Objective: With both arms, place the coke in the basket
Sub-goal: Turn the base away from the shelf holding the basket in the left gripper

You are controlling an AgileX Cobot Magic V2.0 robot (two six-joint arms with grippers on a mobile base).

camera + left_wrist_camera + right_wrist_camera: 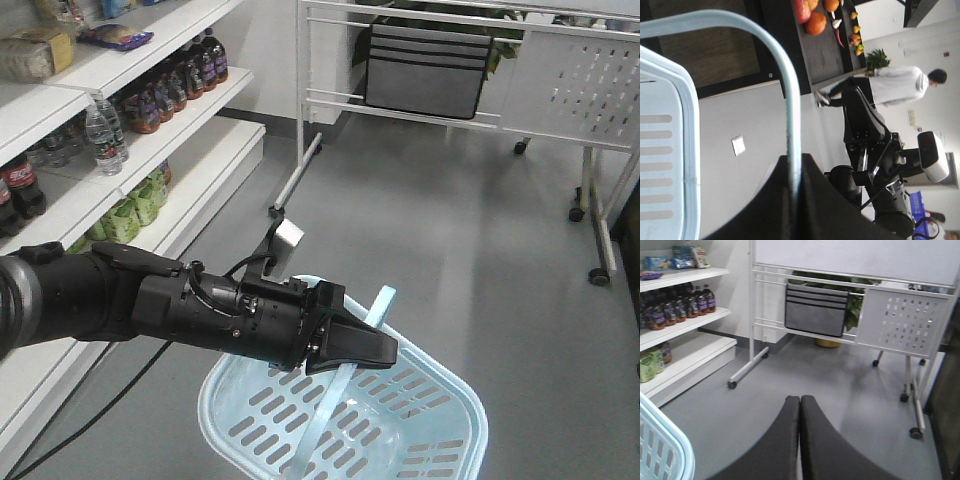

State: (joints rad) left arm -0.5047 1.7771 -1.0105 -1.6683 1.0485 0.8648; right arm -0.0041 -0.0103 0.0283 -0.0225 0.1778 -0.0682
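Shelving (200, 115) runs down the left side over open floor. No worktop in view.

The basket (440, 395) sits low and front-centre, mouth up, nothing visible inside. One corner shows in the right wrist view (660, 445). Can't tell if it is resting on the floor or hanging.

The left arm (150, 300) reaches in from the left. The left tool (375, 350) is clenched on the handle (385, 298). In the left wrist view the thin bar (790, 100) runs straight down into the jaws.

The right tool (800, 402) is pressed closed with nothing between the fingers. It points at bare floor, well apart from the shelves.

The coke is in view. The only cola I can see is the dark bottles with red labels (20, 190) at the far left of the shelf, which are the right item.

Handling, my judgement:
- Basket: light, stiff plastic. The handle pivots, so the tub will probably swing and tip under the grip. Keep the left arm steady and the mouth level.
- Bottle: rigid enough, but thin-walled, so it dents if over-squeezed. The plastic is smooth and likely slippery.
- Grasp: take the bottle with the right tool across mid-body, upright, with moderate force. Avoid the cap.
- Release: let go low inside the basket, because a drop could set it swinging.
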